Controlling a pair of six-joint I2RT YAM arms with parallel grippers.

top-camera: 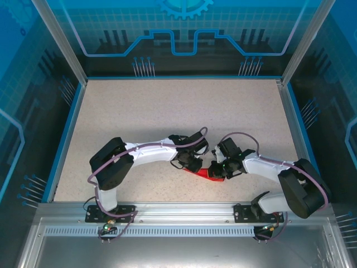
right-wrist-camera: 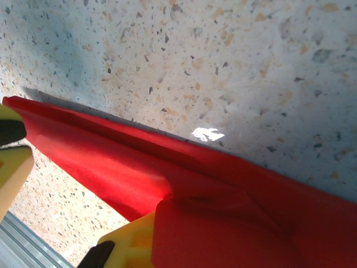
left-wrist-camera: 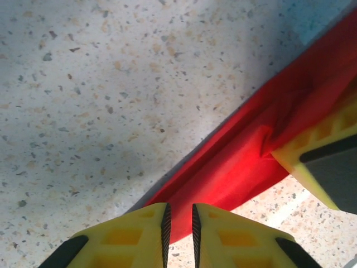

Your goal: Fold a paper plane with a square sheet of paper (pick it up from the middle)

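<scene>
Thin red creased paper sheet [top-camera: 202, 172]: long axis runs between both jaws; right jaws clamp it, left jaws near-closed, hold uncertain.

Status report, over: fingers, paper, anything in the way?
Right fingers shut on paper. Left fingers nearly closed around its end. Paper folded narrow, creased. Nothing in the way.

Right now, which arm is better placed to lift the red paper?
Probably right: the right gripper is shut on the red paper; the left gripper sits at its end, jaws slightly apart.
</scene>
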